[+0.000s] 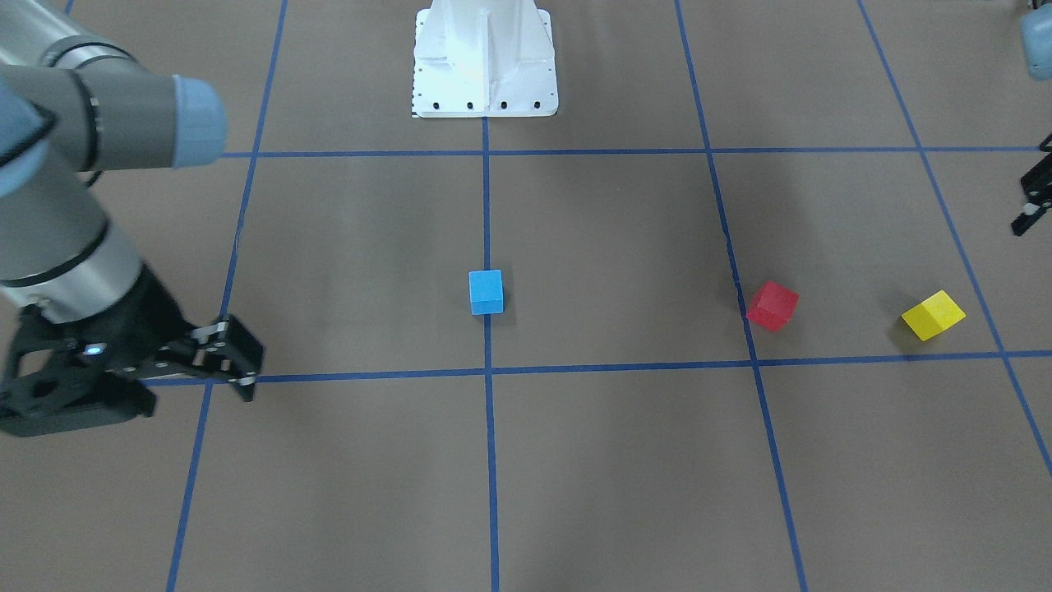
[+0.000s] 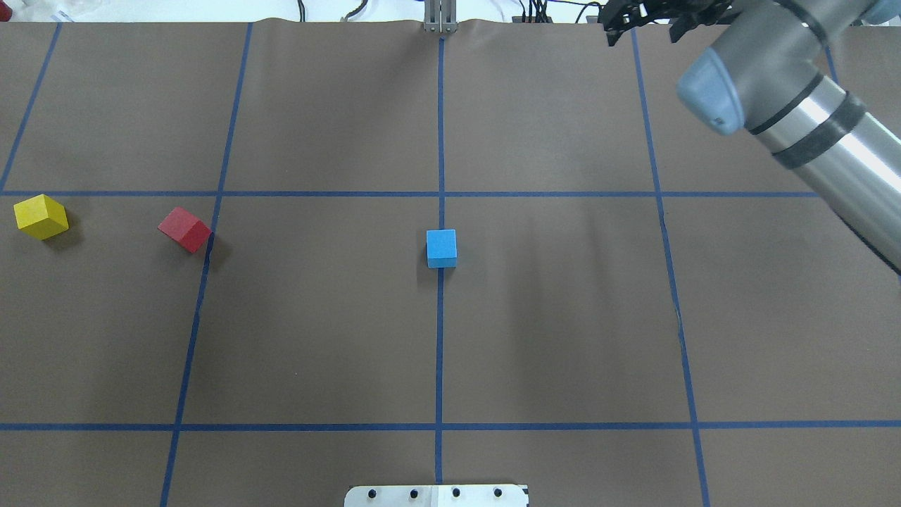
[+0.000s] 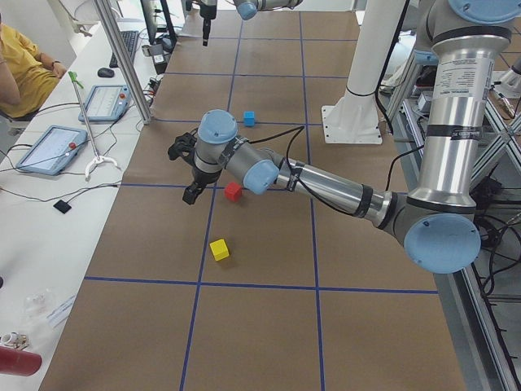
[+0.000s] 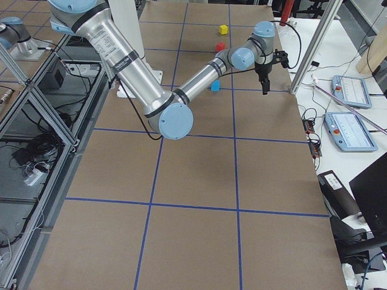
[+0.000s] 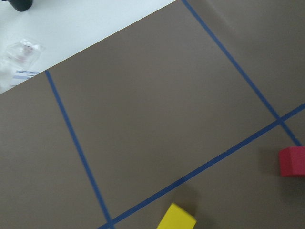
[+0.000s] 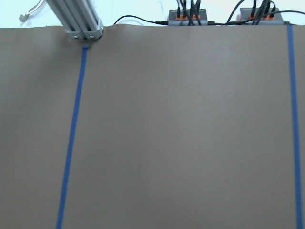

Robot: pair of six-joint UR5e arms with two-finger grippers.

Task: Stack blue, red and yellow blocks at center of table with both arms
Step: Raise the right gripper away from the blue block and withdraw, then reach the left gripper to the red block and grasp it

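Blue block (image 2: 441,246) sat at the centre of the worktop (image 2: 563,338), so I judged the base set. Red block (image 2: 184,229) and yellow block (image 2: 41,217) lay apart toward the left edge. My left pincer (image 3: 190,194) hung near red, and its grip was open. Next it likely needed lowering squarely onto red. My right pincer (image 1: 234,355) hung by the far edge holding nothing, grip also open.

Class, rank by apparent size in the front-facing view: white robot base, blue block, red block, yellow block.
1. white robot base, clearly largest.
2. blue block, red block, yellow block: these look alike in size, so unranked.
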